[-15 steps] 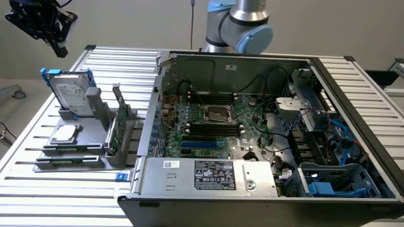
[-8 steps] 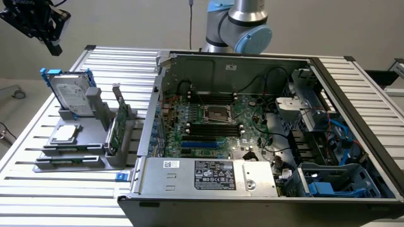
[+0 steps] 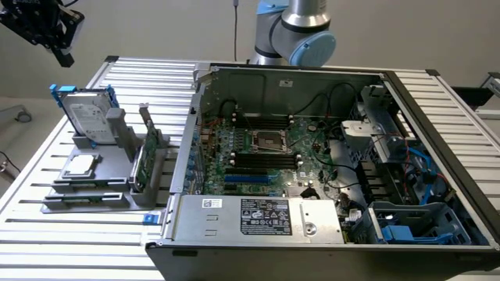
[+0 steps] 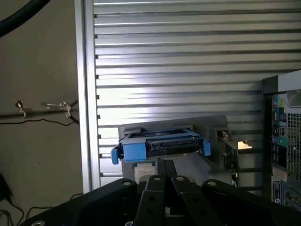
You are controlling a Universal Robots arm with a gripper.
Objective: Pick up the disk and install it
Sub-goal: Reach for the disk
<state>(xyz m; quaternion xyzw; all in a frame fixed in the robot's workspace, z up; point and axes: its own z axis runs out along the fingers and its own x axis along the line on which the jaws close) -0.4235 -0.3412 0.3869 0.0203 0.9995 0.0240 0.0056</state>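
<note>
The claw (image 4: 162, 165) hangs closed and empty, well apart from the disk (image 4: 160, 147). The disk stands on edge in a grey holder (image 3: 119, 126) on the slatted worktop (image 3: 78, 246), its white label too small to read. Beside it lies an open computer case (image 3: 273, 82).

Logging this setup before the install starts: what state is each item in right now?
Disk: upright in the grey stand, not gripped.
Gripper: above the disk, apart from it, holding nothing.
Computer case: on its side, open.
Circuit card: upright in the stand.
Chip: flat on the stand.
</note>
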